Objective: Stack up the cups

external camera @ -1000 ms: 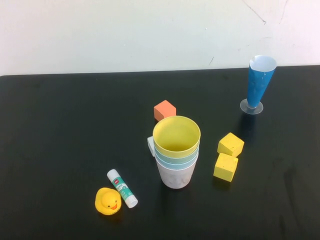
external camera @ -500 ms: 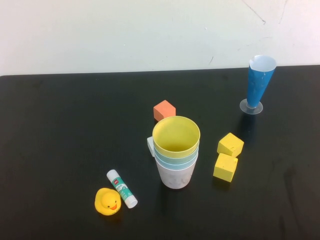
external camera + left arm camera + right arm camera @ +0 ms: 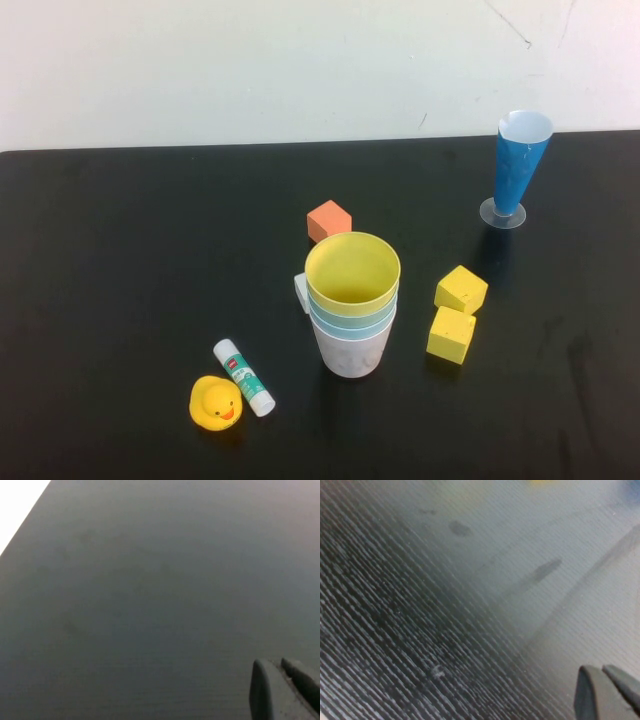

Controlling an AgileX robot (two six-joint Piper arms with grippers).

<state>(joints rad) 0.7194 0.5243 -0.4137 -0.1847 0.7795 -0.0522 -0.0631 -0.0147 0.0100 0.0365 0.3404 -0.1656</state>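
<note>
A: Nearest edge first. What lies there?

B: A yellow rubber duck (image 3: 216, 403) touching a glue stick (image 3: 244, 377) that lies flat on the black worktop (image 3: 120, 260), tilted away to the left.

A: And the cups?

B: One nested stack (image 3: 351, 310) stands upright near the middle of the worktop. Yellow cup (image 3: 352, 270) on top, a pale green rim (image 3: 352, 309) and a light blue rim (image 3: 351, 325) below it, a pale cup (image 3: 350, 352) at the bottom carrying the rest.

A: Neighbours of the stack?

B: A small white block (image 3: 301, 291) just beside it on the left, partly hidden. Two yellow foam cubes (image 3: 456, 314) to the right, close to each other. An orange cube (image 3: 329, 220) just behind the stack.

A: Farther back?

B: A tall blue cone (image 3: 519, 167) on a clear round base, far right, well apart from the cups.

A: Grippers?

B: Neither shows from above. The left gripper (image 3: 286, 679) hangs over bare worktop in its wrist view, fingers pressed together, holding nothing. The right gripper (image 3: 608, 684) is likewise over bare worktop, fingers clenched, empty.
</note>
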